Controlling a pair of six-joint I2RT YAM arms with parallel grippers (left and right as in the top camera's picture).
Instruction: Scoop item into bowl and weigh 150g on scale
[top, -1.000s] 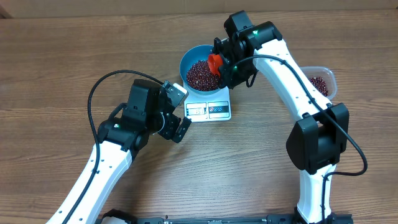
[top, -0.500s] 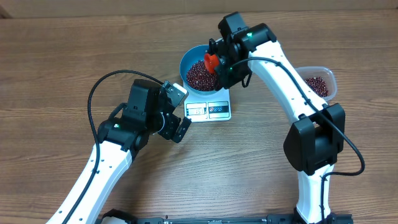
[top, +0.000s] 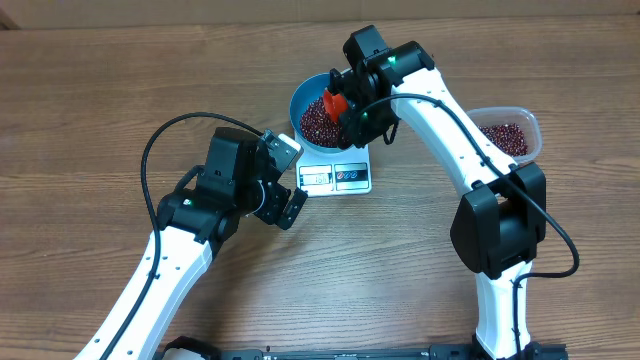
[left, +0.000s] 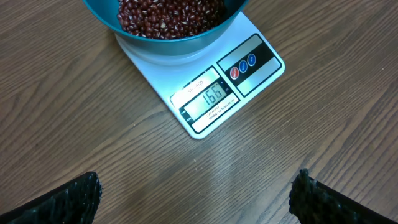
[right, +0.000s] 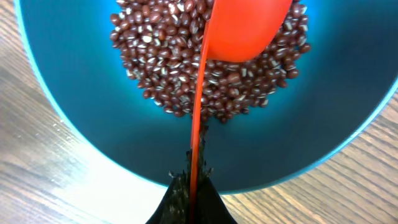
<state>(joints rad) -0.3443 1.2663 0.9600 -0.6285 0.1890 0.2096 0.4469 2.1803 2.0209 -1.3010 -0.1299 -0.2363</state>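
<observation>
The blue bowl (top: 294, 108) stands on the white scale (top: 335, 177) and holds a heap of dark red-brown beans (top: 318, 122). In the left wrist view the scale's display (left: 210, 98) reads 166. My right gripper (top: 352, 112) is shut on the thin handle (right: 198, 112) of a red scoop (right: 242, 31), whose cup hangs over the beans (right: 168, 68) inside the bowl (right: 280, 143). My left gripper (top: 295, 178) is open just left of the scale's front, over bare table, its fingertips (left: 81, 193) wide apart with nothing between them.
A clear plastic tub (top: 510, 135) with more beans sits at the right, behind the right arm. The left arm's black cable loops over the table at the left. Wooden table lies all around the scale.
My right gripper has carried the red scoop a little left and farther over the bowl. The left arm has not moved.
</observation>
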